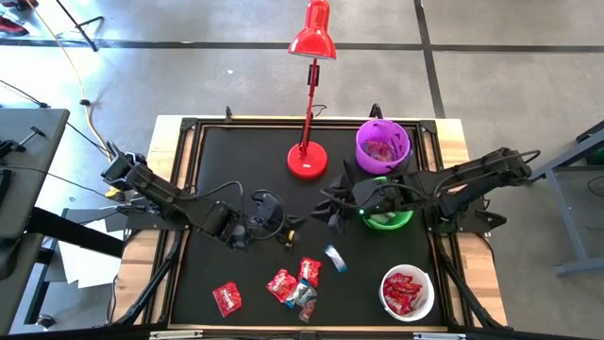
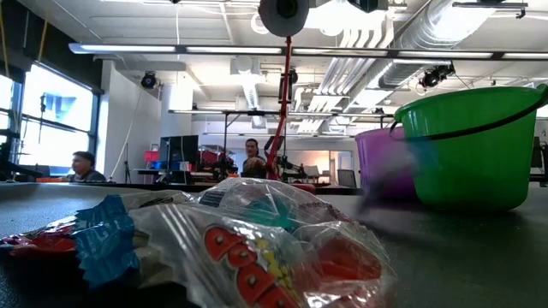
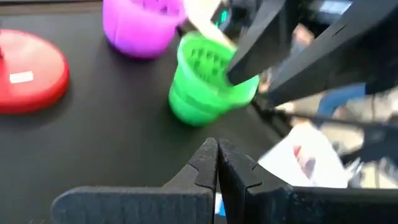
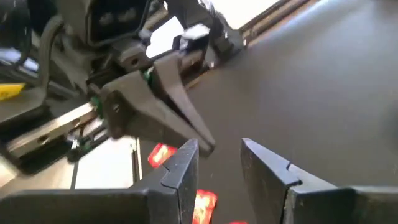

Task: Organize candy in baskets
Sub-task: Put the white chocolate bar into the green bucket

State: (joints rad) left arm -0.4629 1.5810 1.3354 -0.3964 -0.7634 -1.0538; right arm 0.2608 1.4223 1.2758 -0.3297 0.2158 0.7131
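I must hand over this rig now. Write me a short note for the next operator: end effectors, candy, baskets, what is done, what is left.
Left end effector: shut, empty, low over the black mat's middle.
Right end effector: open, empty, beside the round green plastic basket.
Done: red wrapped candies lie in the round white basket; the round purple basket holds some candy too.
Left: loose candies on the mat near the front edge: a red one, a mixed cluster, a blue-and-white one.

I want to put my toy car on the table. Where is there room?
The black mat is bare between its left edge and the red desk lamp's round base. It is crowded by the scattered wrapped candies and around the green round basket, where the right gripper hovers.
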